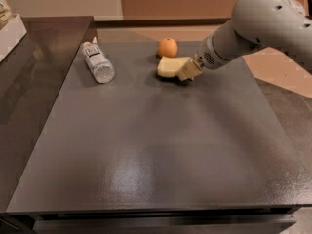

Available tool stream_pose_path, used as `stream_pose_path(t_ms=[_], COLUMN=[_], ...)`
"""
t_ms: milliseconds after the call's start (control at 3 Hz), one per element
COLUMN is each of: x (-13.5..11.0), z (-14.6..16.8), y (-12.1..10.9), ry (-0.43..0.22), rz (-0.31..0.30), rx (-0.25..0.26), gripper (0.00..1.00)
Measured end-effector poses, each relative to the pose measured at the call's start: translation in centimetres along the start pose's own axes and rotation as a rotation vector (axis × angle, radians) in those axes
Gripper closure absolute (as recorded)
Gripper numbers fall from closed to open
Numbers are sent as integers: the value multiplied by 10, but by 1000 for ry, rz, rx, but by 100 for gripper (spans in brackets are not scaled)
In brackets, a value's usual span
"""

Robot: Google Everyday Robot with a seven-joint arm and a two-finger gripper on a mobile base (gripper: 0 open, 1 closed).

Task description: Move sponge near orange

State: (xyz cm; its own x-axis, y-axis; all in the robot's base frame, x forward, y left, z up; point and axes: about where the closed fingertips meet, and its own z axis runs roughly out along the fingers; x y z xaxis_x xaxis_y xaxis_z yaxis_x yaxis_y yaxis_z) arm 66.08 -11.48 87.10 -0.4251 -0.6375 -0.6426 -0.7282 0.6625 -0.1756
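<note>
Three things sit on the dark grey bench [146, 155]. Just in front of the orange [167, 47], close to touching it, is the sponge [168, 66]. Right of the orange and slightly nearer the camera, the gripper [186, 70] is letting go of the sponge's right end. Well left of the orange, a clear plastic bottle [97, 62] lies on its side.
</note>
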Motion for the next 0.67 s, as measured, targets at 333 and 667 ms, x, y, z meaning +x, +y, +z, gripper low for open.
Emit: stream_pose_path(t_ms=[333, 667], x=[3, 3], z=[10, 12], y=[-4, -3], ry=[2, 3], rz=[-8, -9], rx=[2, 0], gripper=[61, 38])
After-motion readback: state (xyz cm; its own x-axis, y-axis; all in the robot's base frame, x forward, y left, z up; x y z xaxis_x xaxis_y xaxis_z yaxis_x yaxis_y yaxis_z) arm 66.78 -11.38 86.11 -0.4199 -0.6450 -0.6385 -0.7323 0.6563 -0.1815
